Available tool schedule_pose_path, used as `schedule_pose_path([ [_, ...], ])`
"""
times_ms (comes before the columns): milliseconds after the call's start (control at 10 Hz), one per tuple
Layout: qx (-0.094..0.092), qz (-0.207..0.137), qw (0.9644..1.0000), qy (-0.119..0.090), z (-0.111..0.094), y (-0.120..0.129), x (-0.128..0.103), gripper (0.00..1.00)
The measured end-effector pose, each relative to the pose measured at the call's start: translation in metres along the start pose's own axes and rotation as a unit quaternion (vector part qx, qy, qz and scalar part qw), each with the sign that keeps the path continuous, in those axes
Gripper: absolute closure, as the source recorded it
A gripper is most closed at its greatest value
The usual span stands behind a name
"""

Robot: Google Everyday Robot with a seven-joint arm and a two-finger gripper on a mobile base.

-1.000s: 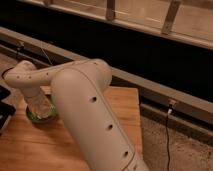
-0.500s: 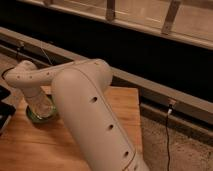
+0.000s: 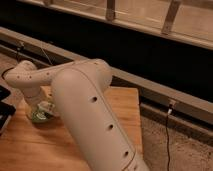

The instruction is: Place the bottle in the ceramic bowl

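The green ceramic bowl [image 3: 37,117] sits on the wooden table [image 3: 30,147] at the left, mostly hidden behind my arm. My gripper [image 3: 44,108] hangs right over the bowl, at its rim. A whitish shape at the gripper may be the bottle; I cannot tell for sure. The big white arm covers the middle of the camera view.
A dark object [image 3: 5,107] stands at the table's left edge. Behind the table runs a grey rail [image 3: 150,87] below a dark wall. A thin black cable [image 3: 167,135] hangs down at the right over speckled floor.
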Motion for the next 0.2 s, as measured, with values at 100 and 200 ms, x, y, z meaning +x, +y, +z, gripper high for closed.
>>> schedule_pose_path([
  [100,0.0,0.0,1.0,0.0,0.0,0.0002,0.0,0.2],
  [200,0.0,0.0,1.0,0.0,0.0,0.0006,-0.0001,0.2],
])
